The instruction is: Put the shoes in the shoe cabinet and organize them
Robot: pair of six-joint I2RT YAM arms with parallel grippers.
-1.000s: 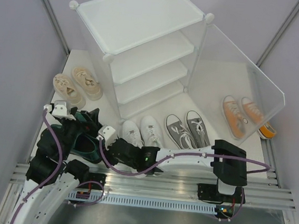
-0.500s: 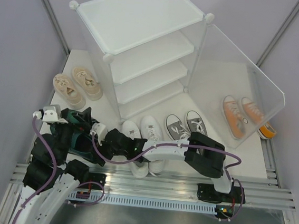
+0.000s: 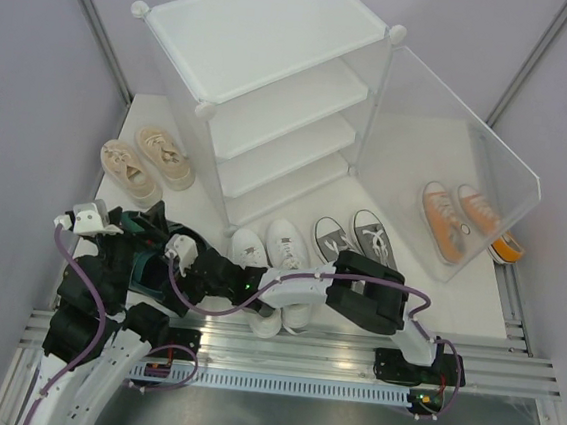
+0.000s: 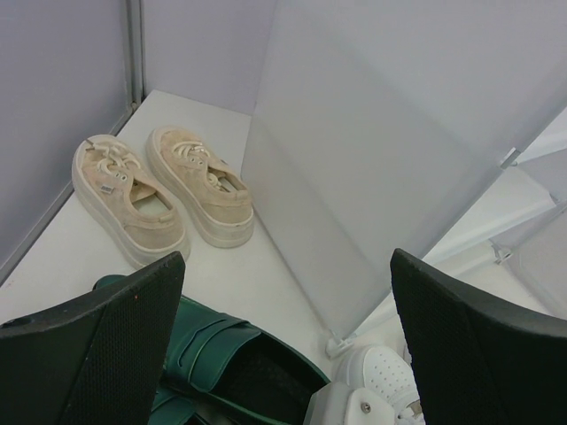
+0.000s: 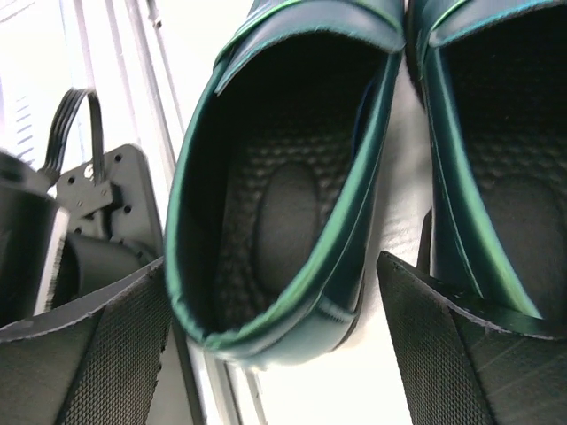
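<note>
When read from the left edge of the overhead view, starts with the beige pair (image 3: 147, 164), side by side on the white table (image 3: 203, 210), just left of the shoe cabinet (image 3: 271, 30) and apart from it. Below that, at lower left, finds the left gripper (image 4: 285, 261) with fingers spread wide and clamped on nothing. Through its own camera, looks between both black pads at the beige pair in the upper left and the cabinet's frosted side wall filling the right. Under those fingers, at the bottom edge, catches the dark green pair (image 4: 239, 363), on the table outside the cabinet. Just right of that, meets the right gripper (image 5: 273, 266), fingers apart, straddling the heel of one green shoe (image 5: 283, 177), with a strip of white table showing beside the right-hand pad. Cannot tell whether the left-hand pad touches the shoe. Toward upper centre, has the cabinet with its three shelf tiers. In front of it, at lower centre, has the white pair (image 3: 286, 243) partly under the right arm (image 3: 366, 296), then the grey pair (image 3: 356, 242). At right, shows the clear door (image 3: 469, 160) swung open and, seen through it, the orange pair (image 3: 451, 221) on the table.
</note>
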